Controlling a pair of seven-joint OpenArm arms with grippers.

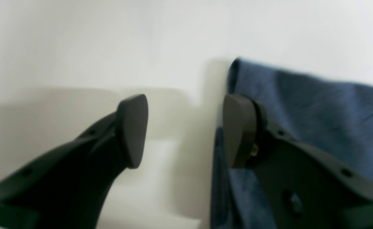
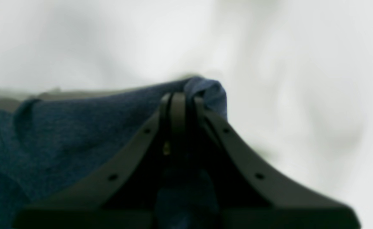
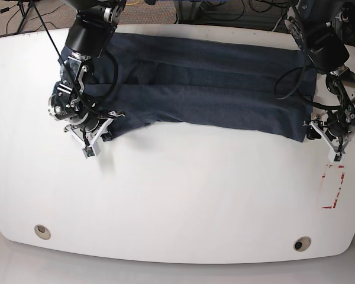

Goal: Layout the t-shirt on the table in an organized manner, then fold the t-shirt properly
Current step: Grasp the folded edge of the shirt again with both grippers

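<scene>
The dark navy t-shirt (image 3: pixel 213 89) lies folded into a long band across the back of the white table (image 3: pixel 165 201). My right gripper (image 2: pixel 181 98) is shut on a corner of the t-shirt (image 2: pixel 78 133); in the base view it (image 3: pixel 106 127) is at the band's front left corner. My left gripper (image 1: pixel 185 130) is open and empty over the bare table (image 1: pixel 110 47), with one finger (image 1: pixel 237 130) at the edge of the t-shirt (image 1: pixel 317 111). In the base view it (image 3: pixel 312 131) is at the band's front right corner. No lettering or label shows.
Two round metal grommet holes (image 3: pixel 42 231) (image 3: pixel 302 243) sit near the table's front edge. A red-and-white marking (image 3: pixel 331 186) lies on the table just in front of my left gripper. Cables and floor lie beyond the table's back edge.
</scene>
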